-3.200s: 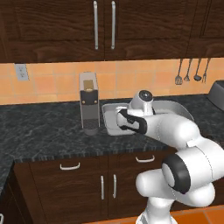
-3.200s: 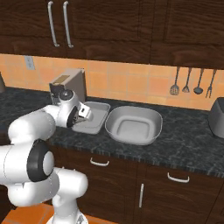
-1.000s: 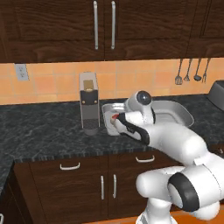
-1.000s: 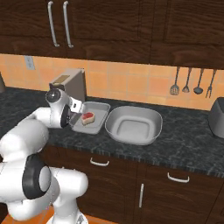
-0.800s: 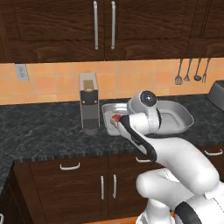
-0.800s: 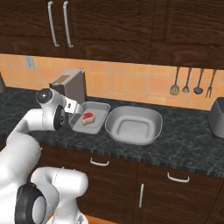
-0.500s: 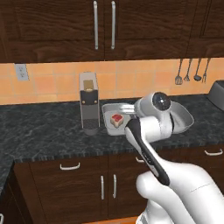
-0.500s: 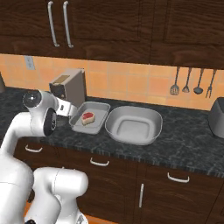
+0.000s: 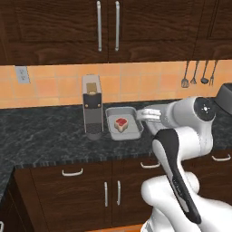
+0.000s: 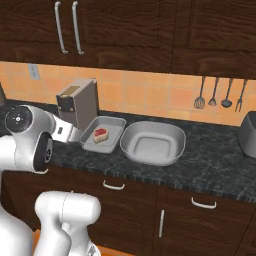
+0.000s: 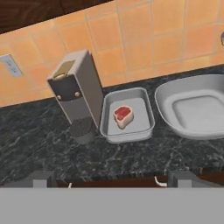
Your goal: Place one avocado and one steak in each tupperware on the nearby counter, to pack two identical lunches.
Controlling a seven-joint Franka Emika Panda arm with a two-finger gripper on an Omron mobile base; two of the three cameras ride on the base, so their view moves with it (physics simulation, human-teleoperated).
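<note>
One steak [image 11: 123, 116] down in the small rectangular tupperware [image 11: 127, 134], just right of the coffee machine [image 11: 77, 94] on the counter [image 11: 39, 144] — no avocado beside it yet. Larger oval tupperware [image 11: 192, 109], further right of the coffee machine, bare inside. Roughly a quarter packed — three items to go. Gripper [image 11: 111, 179] spread wide, carrying nothing. No brand, label or writing readable anywhere.

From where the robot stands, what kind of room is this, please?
Most likely a home kitchen: a dark stone counter over wooden cabinets, cooking utensils hanging on the orange tiled wall, and a steak lying in a small rectangular container beside a coffee machine.
</note>
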